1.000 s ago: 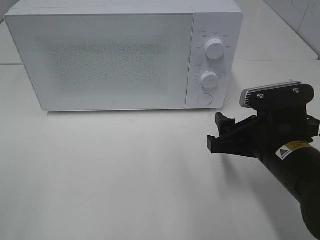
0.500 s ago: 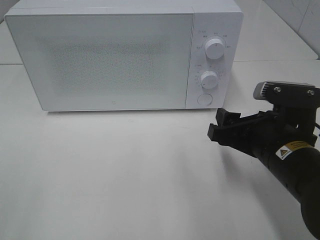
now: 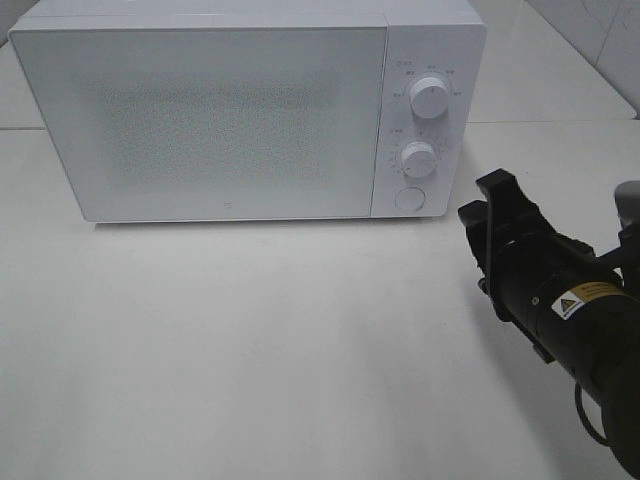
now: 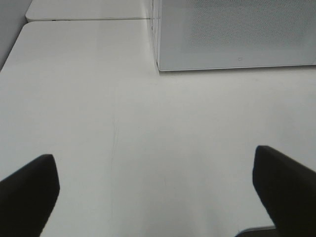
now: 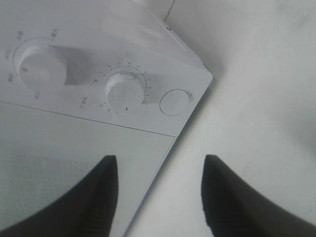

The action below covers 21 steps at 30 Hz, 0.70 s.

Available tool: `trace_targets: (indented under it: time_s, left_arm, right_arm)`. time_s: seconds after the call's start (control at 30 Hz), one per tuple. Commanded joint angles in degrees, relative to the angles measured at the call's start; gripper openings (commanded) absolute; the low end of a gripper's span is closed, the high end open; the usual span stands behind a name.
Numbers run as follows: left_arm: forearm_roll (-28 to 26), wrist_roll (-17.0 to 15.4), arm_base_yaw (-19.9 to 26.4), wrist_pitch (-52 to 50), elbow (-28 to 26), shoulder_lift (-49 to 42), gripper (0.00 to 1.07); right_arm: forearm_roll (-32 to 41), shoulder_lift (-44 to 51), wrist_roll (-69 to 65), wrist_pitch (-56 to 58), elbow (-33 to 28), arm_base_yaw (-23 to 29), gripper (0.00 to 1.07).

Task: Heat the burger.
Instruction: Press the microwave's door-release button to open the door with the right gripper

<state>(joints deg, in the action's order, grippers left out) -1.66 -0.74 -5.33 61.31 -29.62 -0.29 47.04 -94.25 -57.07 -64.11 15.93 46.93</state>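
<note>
The burger is out of view. A white microwave (image 3: pixel 230 120) stands at the back of the table with its door shut. My right gripper (image 3: pixel 482 200) hovers just right of the microwave's lower right corner, open with nothing between its fingers. In the right wrist view the gripper (image 5: pixel 160 159) faces the control panel, with the round button (image 5: pixel 174 101) just beyond its fingertips. My left gripper (image 4: pixel 153 158) is open wide over bare table, well short of the microwave's front left corner (image 4: pixel 160 66). The exterior high view does not show the left gripper.
The control panel carries an upper knob (image 3: pixel 429 97), a lower knob (image 3: pixel 418 158) and a round button (image 3: pixel 408 198). The white table (image 3: pixel 250 340) spreads out in front of the microwave. A tiled wall (image 3: pixel 600 30) rises at the back right.
My right gripper has rolled about its axis and shifted right and slightly towards the microwave's corner. Its jaws have narrowed. The left gripper has stayed open.
</note>
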Motion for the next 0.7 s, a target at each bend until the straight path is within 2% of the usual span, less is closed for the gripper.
trace_targets:
  time_s: [0.03,0.13,0.17,0.23,0.3,0.7]
  left_arm:
    - [-0.17,0.11,0.11,0.06,0.00,-0.29,1.00]
    - [-0.17,0.11,0.11,0.06,0.00,-0.29,1.00]
    - [-0.17,0.11,0.11,0.06,0.00,-0.29,1.00]
    - [-0.17,0.11,0.11,0.06,0.00,-0.29,1.00]
    - [-0.17,0.11,0.11,0.06,0.00,-0.29,1.00]
    - [-0.17,0.11,0.11,0.06,0.00,-0.29,1.00]
  right_arm:
    - [-0.17,0.17,-13.69,-0.46,0.40,0.11,0.34]
    - [-0.11,0.17,-15.70,-0.46,0.40,0.11,0.30]
    - [0.17,0.17,-18.51,-0.40,0.40,0.11,0.21]
    - [0.23,0.17,-19.14,-0.34,0.40,0.11,0.17]
    - [0.97,0.17,-19.71,-0.34,0.40,0.11,0.02]
    - [3.32,-1.60,-19.60,-0.17,0.97,-0.17,0.00]
